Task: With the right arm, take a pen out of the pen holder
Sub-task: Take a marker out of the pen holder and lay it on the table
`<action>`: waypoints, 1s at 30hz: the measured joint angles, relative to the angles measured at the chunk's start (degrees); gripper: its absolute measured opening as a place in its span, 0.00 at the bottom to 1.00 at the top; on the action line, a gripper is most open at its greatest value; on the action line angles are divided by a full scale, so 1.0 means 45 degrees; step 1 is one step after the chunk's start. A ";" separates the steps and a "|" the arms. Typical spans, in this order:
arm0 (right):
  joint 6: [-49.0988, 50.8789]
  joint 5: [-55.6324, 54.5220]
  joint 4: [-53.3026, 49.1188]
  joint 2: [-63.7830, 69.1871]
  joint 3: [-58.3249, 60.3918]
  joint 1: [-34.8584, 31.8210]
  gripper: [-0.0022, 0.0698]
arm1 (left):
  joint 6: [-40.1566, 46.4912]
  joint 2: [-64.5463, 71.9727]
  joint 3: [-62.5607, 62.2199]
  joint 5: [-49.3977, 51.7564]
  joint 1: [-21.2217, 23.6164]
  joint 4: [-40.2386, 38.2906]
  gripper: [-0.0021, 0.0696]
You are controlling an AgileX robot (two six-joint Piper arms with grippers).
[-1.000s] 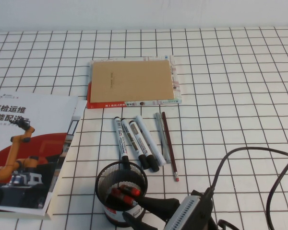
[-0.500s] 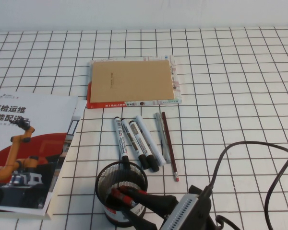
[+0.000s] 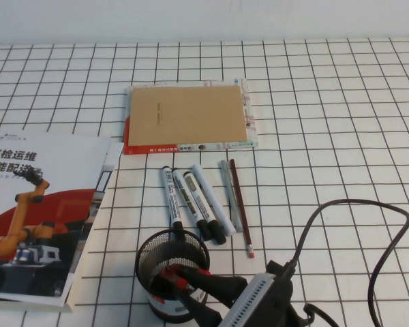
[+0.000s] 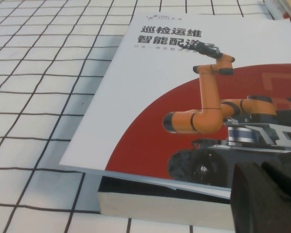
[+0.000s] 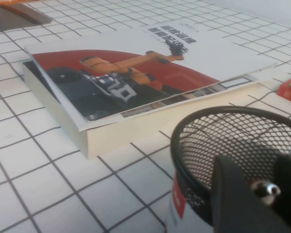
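In the high view, the white tabletop with a black grid (image 3: 327, 102) carries a round black wire-mesh pen holder (image 3: 147, 262) near the near edge, a little left of the middle. Red pens (image 3: 170, 276) lie slanted inside it. The right pincer (image 3: 191, 289) comes in from the near right and reaches over the holder's rim, with its black jaws on both sides of 1 red pen. The pen is not yet lifted; it is inside the holder.

Just beyond the holder a row of white markers with black caps (image 3: 191, 197) lies flat, and a thin dark red pencil (image 3: 240, 204) lies at the right end of the row. Farther away a flat brown paper notebook (image 3: 187, 116) rests on a book with a red edge. At the left lies a thick white and red book with an orange robot arm on its cover (image 3: 34, 204).

In the left wrist view, the left pincer (image 4: 269, 199) hangs low over the near corner of this thick book (image 4: 150, 97). Whether it is apart or together I cannot tell.

In the right wrist view, the 2 dark fingers (image 5: 235, 194) stand apart above the mesh holder (image 5: 208, 141), and the shiny end of the pen (image 5: 266, 189) sits in the gap between them. The thick book (image 5: 111, 77) lies beyond the holder.
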 joint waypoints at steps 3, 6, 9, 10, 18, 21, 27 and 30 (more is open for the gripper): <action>0.0000 0.0021 0.0222 0.0000 0.0000 0.0000 0.27 | 0.0000 0.0000 0.0000 0.0000 0.0000 0.0000 0.03; 0.0000 0.0021 0.0414 0.0017 0.0000 0.0000 0.27 | 0.0000 0.0000 0.0000 0.0000 0.0000 0.0000 0.03; 0.0000 -0.0005 0.0468 0.0078 0.0000 0.0000 0.27 | 0.0000 0.0000 0.0000 0.0000 0.0000 0.0000 0.03; 0.0000 -0.0005 0.0468 0.0078 0.0000 0.0000 0.27 | 0.0000 0.0000 0.0000 0.0000 0.0000 0.0000 0.03; 0.0000 0.0056 0.0499 0.0108 -0.0201 0.0000 0.27 | 0.0000 0.0000 0.0000 0.0000 0.0000 0.0000 0.03; 0.0000 0.0343 0.0499 0.0108 -0.0375 0.0000 0.25 | 0.0000 0.0000 0.0000 0.0000 0.0000 0.0000 0.03; 0.0000 0.0513 0.0581 0.0108 -0.0423 0.0000 0.19 | 0.0000 0.0000 0.0000 0.0000 0.0000 0.0000 0.03; 0.0000 0.0513 0.0685 0.0108 -0.0423 0.0000 0.18 | 0.0000 0.0000 0.0000 0.0000 0.0000 0.0000 0.03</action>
